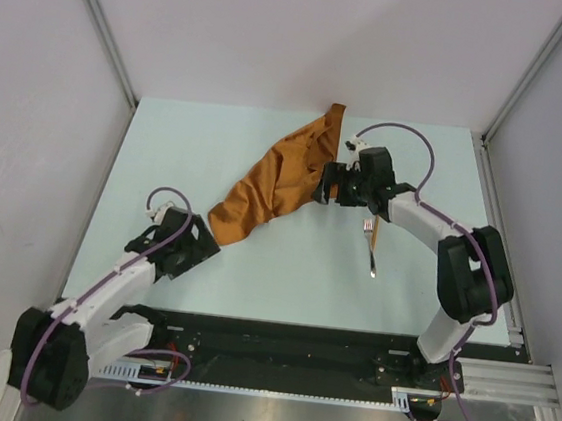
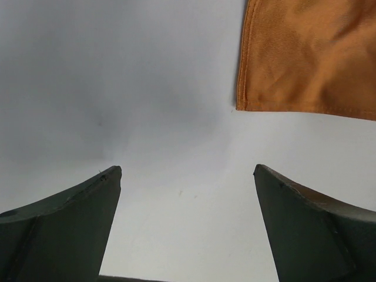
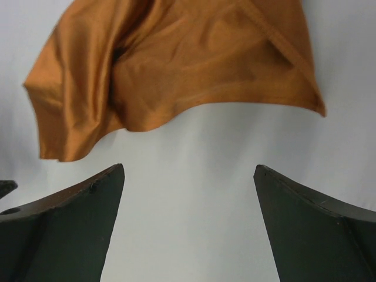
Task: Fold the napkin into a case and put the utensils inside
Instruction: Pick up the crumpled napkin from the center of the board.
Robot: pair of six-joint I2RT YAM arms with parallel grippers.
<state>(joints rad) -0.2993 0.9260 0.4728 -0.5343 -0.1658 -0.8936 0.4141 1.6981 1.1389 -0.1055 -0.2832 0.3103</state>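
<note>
Left pincer (image 2: 187, 170) and right pincer (image 3: 189, 168) gape near crumpled napkin (image 1: 274, 185).

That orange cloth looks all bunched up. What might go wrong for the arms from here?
The napkin lies crumpled in layers, so the open right gripper may pinch several folds rather than one edge.
The fork lies close by the right arm, which might knock it while spreading the cloth.
The open left gripper faces only one corner; a slip seems possible.
</note>
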